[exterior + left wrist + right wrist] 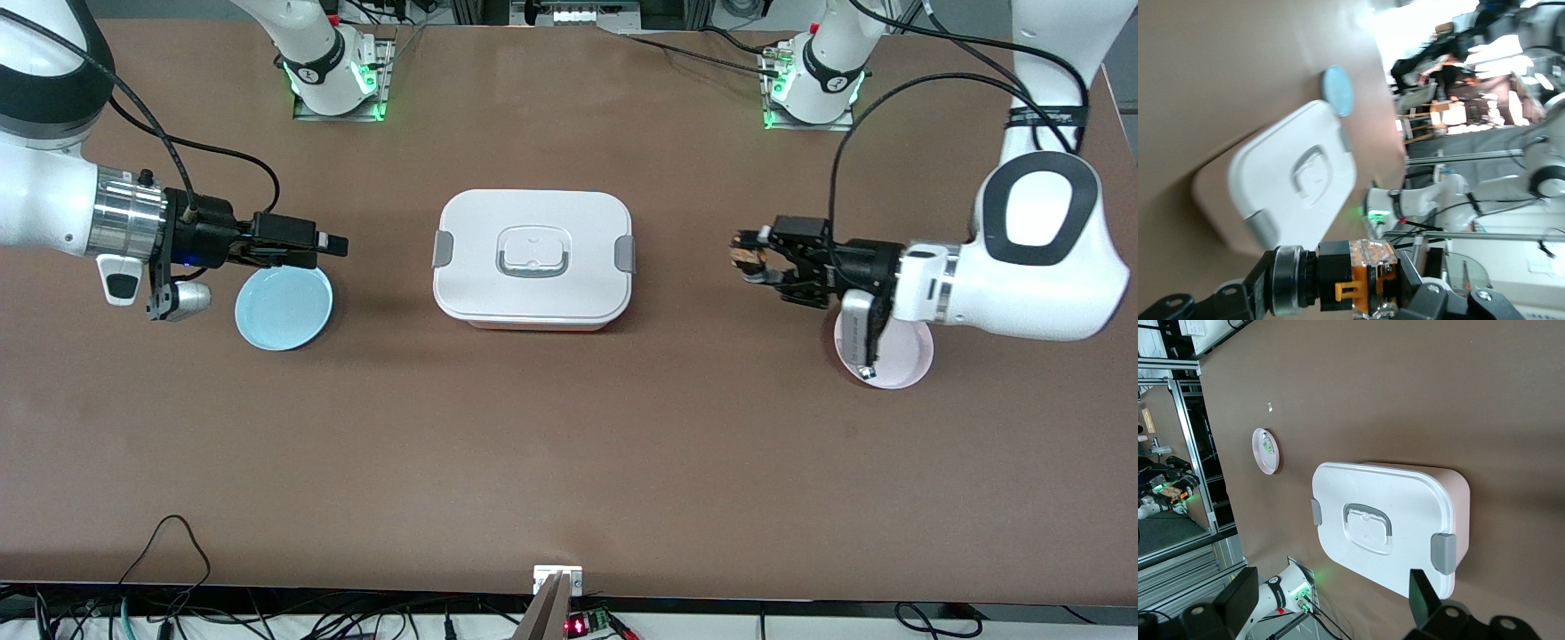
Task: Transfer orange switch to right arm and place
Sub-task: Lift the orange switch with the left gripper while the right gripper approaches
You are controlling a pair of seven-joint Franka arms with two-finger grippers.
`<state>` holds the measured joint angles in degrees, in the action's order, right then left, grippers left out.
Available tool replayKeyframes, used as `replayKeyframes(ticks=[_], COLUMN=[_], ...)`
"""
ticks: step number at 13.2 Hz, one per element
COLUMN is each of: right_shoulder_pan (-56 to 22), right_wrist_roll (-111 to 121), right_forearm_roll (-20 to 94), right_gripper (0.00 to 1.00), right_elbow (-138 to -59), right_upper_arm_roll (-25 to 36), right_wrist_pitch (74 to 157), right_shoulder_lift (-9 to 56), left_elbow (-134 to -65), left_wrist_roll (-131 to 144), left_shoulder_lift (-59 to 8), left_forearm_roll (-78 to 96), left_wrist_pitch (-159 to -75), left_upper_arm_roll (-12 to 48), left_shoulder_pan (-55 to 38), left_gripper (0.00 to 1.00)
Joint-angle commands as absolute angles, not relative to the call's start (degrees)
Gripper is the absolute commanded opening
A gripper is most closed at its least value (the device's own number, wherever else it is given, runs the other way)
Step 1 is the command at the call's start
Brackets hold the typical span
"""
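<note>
Between the left claw's (745, 258) fingers: orange switch (1368, 277).

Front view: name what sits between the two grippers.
The closed white lunch box, with bare brown table either side, between right gripper and left gripper.

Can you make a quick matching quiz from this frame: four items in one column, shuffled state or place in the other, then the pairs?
Items:
1. orange switch
2. right claw
3. blue plate
4. white lidded box

States or places:
A. mid-table, lid on
B. open, holding nothing
C. on the table under the right claw
D. clamped in the left claw, up in the air

Pairs: 1-D, 2-B, 3-C, 4-A
</note>
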<state>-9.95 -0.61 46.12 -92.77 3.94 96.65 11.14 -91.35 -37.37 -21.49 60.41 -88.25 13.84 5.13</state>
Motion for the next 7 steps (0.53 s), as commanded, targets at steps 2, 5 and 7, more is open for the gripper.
replayKeyframes(ticks=[2,5,7], right_shoulder_pan=[-14.49,-16.69,-17.75], right_wrist_roll=[-2.72,-3.08,-3.08], right_forearm_roll=[47.37,47.29,47.29], right_gripper=[1.0,1.0,1.0], right_elbow=[-91.76,-91.76,-91.67], right_upper_arm_roll=[4.31,4.31,4.22], right_wrist_pitch=[99.75,101.34,101.77], right_shoulder_lift=[11.6,12.04,12.04], left_elbow=[-91.05,-91.14,-91.4], left_wrist_roll=[-56.38,-70.79,-78.1], left_shoulder_lift=[-25.13,-26.28,-26.02], left_forearm_roll=[69.41,76.89,80.74], left_wrist_pitch=[-87.98,-93.49,-98.07], left_upper_arm_roll=[15.21,15.21,15.29], left_shoulder_pan=[4.22,0.54,-2.1], left_gripper=[0.0,0.0,0.0])
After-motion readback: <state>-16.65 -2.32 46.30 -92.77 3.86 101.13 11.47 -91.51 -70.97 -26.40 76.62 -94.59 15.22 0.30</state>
